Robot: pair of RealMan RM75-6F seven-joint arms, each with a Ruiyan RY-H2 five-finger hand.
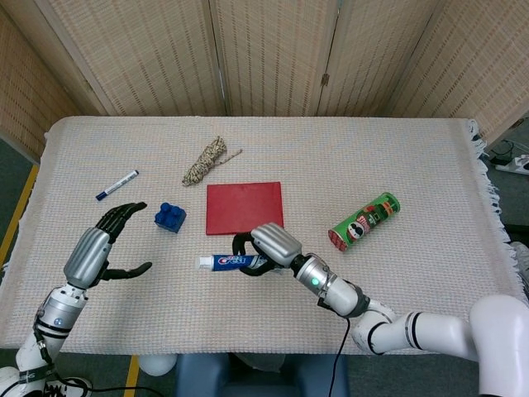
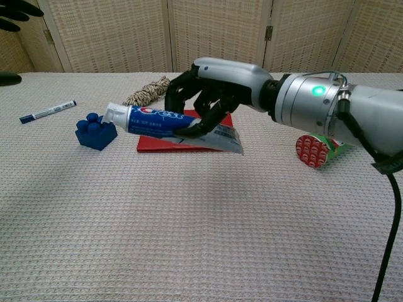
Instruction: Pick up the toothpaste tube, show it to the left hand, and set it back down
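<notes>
My right hand [image 1: 270, 244] [image 2: 214, 88] grips a white and blue toothpaste tube [image 1: 225, 262] [image 2: 169, 123] and holds it above the table, its cap pointing to the left. My left hand [image 1: 97, 251] is off to the left with its fingers spread, holding nothing. In the chest view only its dark fingertips [image 2: 17, 9] show at the top left corner. A wide gap lies between the tube's cap and the left hand.
A red flat block [image 1: 244, 207] lies behind the tube. A blue toy brick [image 1: 169, 217], a marker pen [image 1: 116, 184] and a rope bundle [image 1: 204, 161] lie to the left and back. A green chips can [image 1: 364, 220] lies to the right.
</notes>
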